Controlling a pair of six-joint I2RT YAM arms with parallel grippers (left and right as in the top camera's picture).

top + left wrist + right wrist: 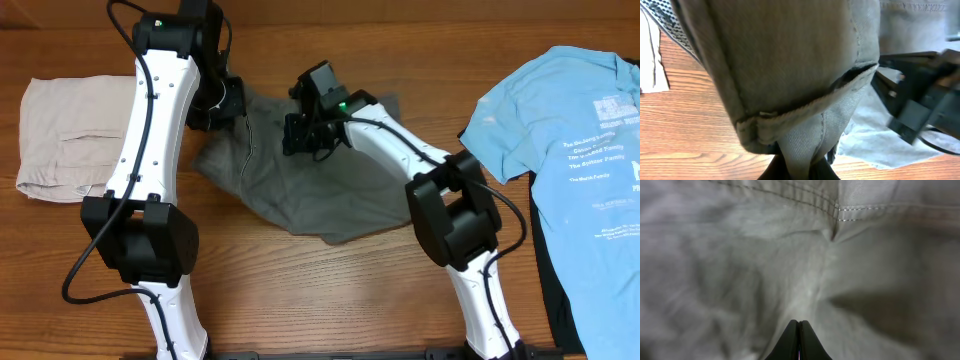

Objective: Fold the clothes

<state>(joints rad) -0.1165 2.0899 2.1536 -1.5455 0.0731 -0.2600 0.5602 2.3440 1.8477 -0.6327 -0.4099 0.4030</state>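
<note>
**Dark grey woven shorts [300, 195], one fold gripped**

Overhead: the dark grey woven shorts lie spread out on the wooden table [330, 295] beneath the left claw [227, 100] and right claw [300, 137]. Pale beige shorts [70, 140] lie left of the left claw.

Left wrist: the left claw pinches a waistband fold.

Right wrist: the right claw is closed, with grey cloth just ahead.

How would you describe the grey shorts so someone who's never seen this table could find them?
On the wooden table three garments lie in a row. The dark grey shorts are the middle one. Unlike the pale beige shorts at the left and the light blue printed T-shirt at the right, they are dark and held up at one end.
</note>
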